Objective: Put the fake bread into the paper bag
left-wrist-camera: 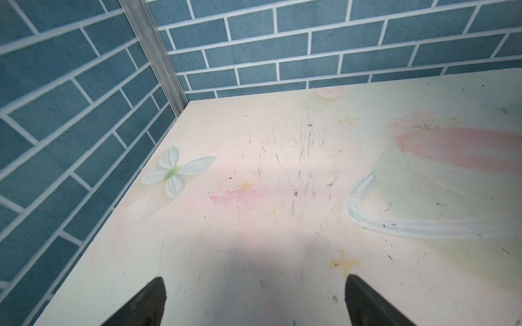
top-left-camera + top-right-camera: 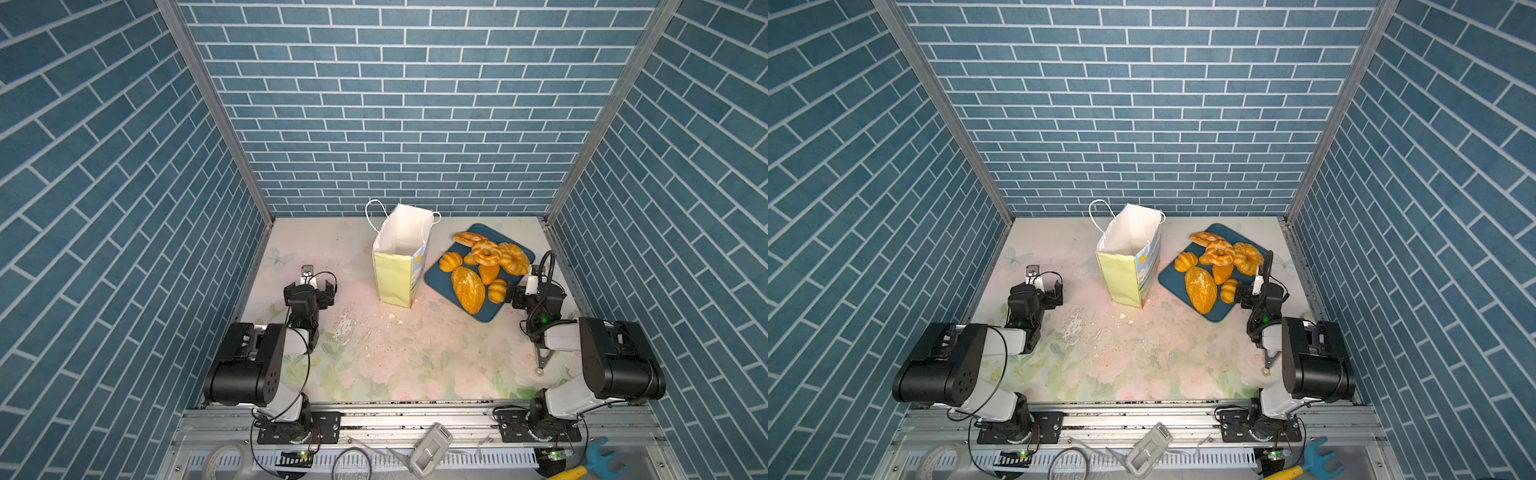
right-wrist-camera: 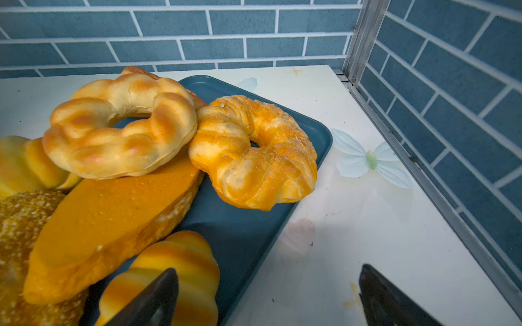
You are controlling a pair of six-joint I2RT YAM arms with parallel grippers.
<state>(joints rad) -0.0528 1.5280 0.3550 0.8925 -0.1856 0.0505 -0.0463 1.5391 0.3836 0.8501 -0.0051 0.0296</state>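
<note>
So all the bread (image 2: 484,266) is piled on the tray (image 2: 436,277), which sits just right of the bag (image 2: 397,266). The bag stands upright with its mouth open, roughly between the two arms. Nothing is in it that I can see.

The right gripper (image 3: 268,269) is clearly the nearer one. It hangs at the near-right edge of the tray with its jaws spread wide and nothing between them. The left gripper (image 1: 254,278) is just as wide and empty, but it's over bare table (image 1: 282,169), well apart from the bread, with the bag in between.

The bit that matters: the small ridged roll (image 3: 175,259) isn't between the right jaws. It lies off to their bag side, with one finger sitting over it in the wrist view, and the gap itself is over the tray rim and table. The roll's long axis seems to run roughly the way the fingers point, so I'd guess a sideways shift toward the bag would straddle it across its narrow width. The speckled loaf (image 2: 467,289) is just beyond it.
</note>
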